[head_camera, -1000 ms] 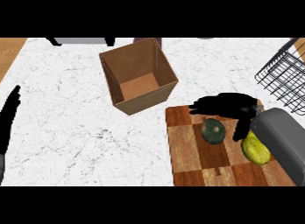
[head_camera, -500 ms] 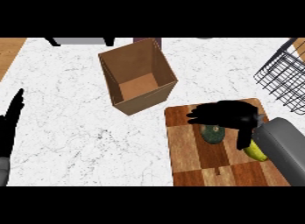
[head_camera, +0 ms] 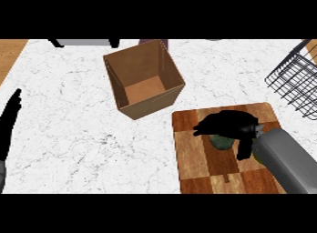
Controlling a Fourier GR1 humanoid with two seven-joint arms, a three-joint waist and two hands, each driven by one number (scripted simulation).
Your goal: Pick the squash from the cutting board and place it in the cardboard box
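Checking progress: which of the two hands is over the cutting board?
The right hand, curled over the dark green squash on the cutting board. The left hand rests open at the left edge.

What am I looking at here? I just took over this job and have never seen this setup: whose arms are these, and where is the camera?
The camera sits in the robot's head, looking steeply down at a white marble counter. The grey forearms are the robot's own. Its black right hand is curled over a dark green squash on the brown wooden cutting board. The black left hand rests open at the left edge. The open brown cardboard box stands behind the board; a black wire basket is at the right.
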